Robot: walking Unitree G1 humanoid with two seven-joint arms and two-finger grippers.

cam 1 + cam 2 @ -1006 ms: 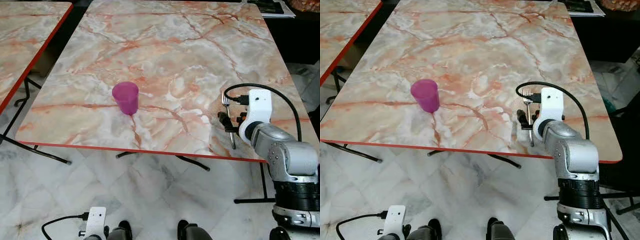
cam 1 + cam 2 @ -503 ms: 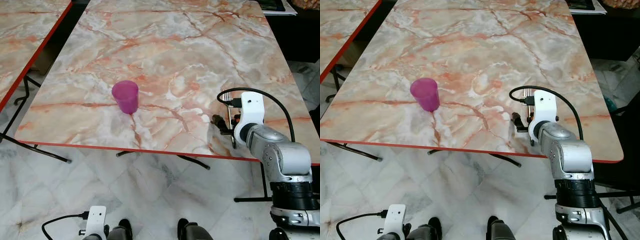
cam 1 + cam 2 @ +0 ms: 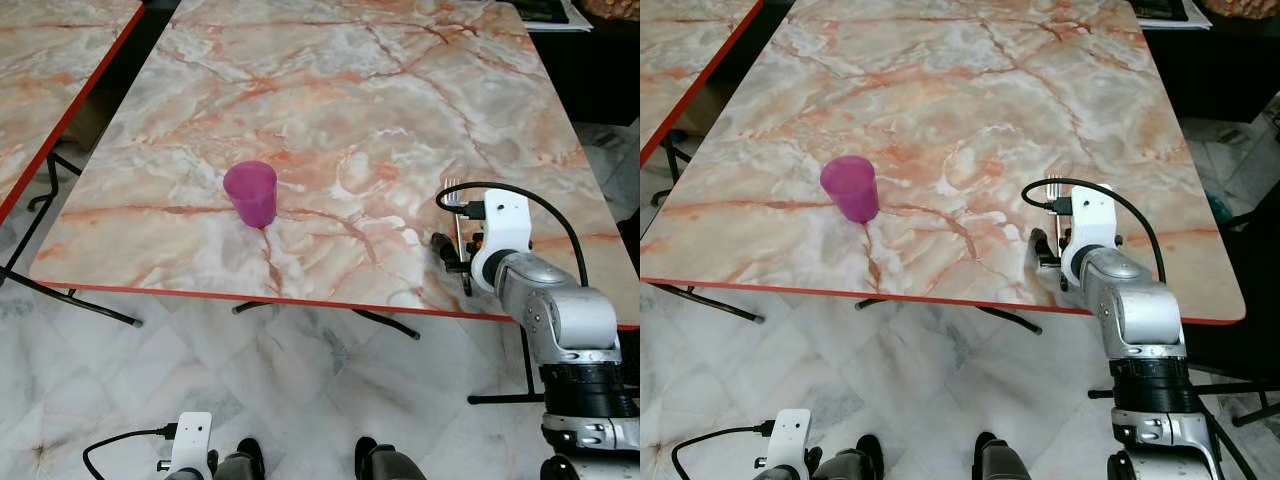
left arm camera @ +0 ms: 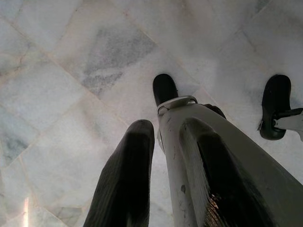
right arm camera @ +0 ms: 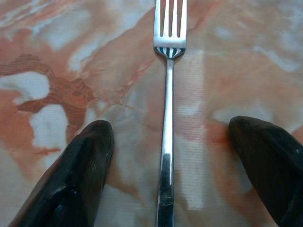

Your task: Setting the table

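Note:
A silver fork lies on the marble table near its front right corner, tines pointing away from me. My right gripper sits low over the fork's handle, open. In the right wrist view the fork runs straight between the two black fingertips without touching either. A purple cup stands upright on the table's front left part, well away from the gripper. My left gripper hangs idle by my leg over the floor, its fingers slightly apart.
The table's red front edge is close to the fork's handle end. A second marble table stands to the left across a gap. Dark objects lie at the far right corner. White marble floor lies below.
My right gripper has shifted slightly over the fork's handle and stays open. The fork and the cup have not moved.

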